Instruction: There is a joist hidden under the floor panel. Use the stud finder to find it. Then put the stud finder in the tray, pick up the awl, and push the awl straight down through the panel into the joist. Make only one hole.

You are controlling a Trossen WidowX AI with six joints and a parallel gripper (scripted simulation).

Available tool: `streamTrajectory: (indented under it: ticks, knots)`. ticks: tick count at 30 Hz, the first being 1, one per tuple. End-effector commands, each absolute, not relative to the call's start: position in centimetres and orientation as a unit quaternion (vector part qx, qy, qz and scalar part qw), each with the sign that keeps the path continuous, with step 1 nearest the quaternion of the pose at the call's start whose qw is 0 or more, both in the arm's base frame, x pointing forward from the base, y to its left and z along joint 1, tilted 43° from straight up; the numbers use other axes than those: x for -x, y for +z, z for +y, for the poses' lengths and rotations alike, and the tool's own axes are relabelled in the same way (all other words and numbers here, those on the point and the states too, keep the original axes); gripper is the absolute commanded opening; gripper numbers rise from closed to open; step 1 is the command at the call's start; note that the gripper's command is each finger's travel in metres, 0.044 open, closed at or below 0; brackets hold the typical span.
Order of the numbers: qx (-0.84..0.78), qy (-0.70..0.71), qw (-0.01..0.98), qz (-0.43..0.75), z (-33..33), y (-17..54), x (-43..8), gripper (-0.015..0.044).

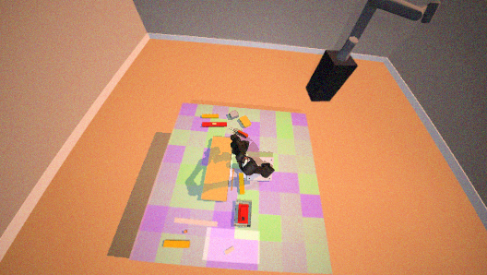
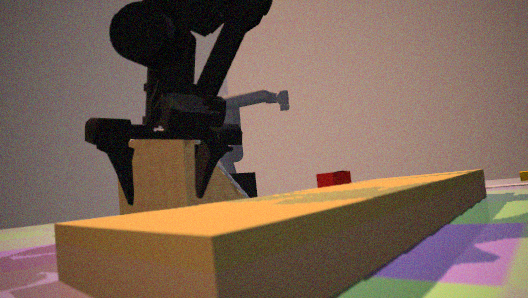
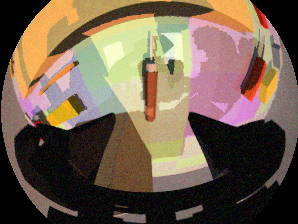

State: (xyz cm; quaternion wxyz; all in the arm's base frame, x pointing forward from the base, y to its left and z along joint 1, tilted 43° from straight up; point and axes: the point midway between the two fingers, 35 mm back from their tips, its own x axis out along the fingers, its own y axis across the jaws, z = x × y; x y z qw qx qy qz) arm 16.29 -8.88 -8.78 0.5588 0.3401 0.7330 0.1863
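The awl [image 3: 151, 92] lies on the patterned mat in the wrist view, its reddish-brown handle toward my gripper and its thin metal shaft pointing toward the panel. My gripper [image 2: 165, 200] [image 3: 152, 116] is open and empty, low beside the panel; the handle's end shows between the fingertips in the wrist view, with the fingers above it. In the top view the arm hides the awl. The long orange floor panel [image 1: 213, 173] [image 2: 280, 204] [image 3: 232, 11] shows no visible hole. The red stud finder [image 1: 243, 213] [image 2: 333, 179] sits in the grey tray [image 1: 235, 218].
A red-handled tool [image 1: 242, 134] [image 3: 256, 75] lies to one side of the awl. A yellow bar [image 1: 242, 184] [image 3: 61, 113] and a thin orange stick [image 1: 231, 180] [image 3: 59, 75] lie on the other side. Beyond the panel's far end are a red bar [image 1: 214, 124] and small blocks.
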Motion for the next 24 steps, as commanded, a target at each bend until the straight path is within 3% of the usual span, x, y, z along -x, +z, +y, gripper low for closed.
streamTrajectory:
  ticks: [1, 24]
  knots:
    - [-0.347, 0.188, 0.551, 0.735, -8.1, -9.3, -16.0, 0.0440]
    - [-0.347, 0.189, 0.551, 0.735, -5.9, -11.6, -16.2, 0.0440]
